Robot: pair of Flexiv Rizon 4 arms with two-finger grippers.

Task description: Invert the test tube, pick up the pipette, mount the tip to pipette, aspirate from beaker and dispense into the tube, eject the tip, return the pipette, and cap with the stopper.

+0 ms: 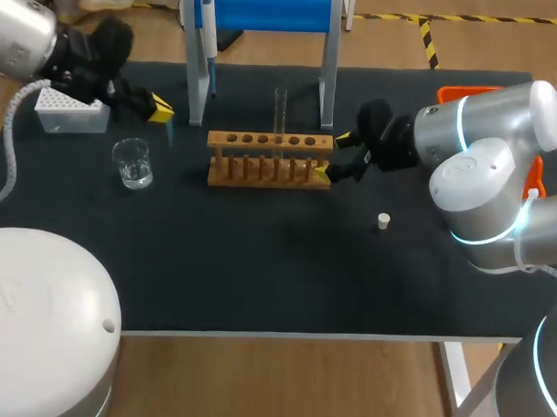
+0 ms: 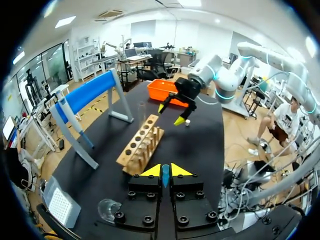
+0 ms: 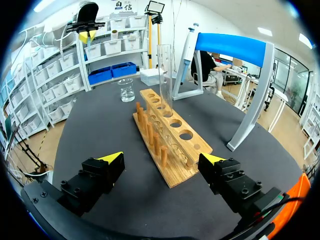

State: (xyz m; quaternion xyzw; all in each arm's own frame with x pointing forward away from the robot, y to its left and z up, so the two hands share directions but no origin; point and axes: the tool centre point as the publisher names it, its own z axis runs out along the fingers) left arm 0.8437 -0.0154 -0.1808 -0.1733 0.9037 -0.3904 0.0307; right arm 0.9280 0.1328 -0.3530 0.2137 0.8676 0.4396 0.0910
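Beside the right end of the wooden tube rack [image 1: 269, 159] that holds the clear glass test tube [image 1: 280, 112] upright, the right hand [image 1: 332, 155] hangs with fingers apart, while the left hand [image 1: 161, 106] pinches a slim blue piece [image 2: 165, 178].

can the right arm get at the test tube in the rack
Probably yes: the right tool is open at one end of the rack, pointed along it at the upright test tube, and nothing stands between them.

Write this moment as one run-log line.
left gripper: shut on small blue pipette tip | right gripper: open, at wooden rack end | clear glass test tube: upright in rack
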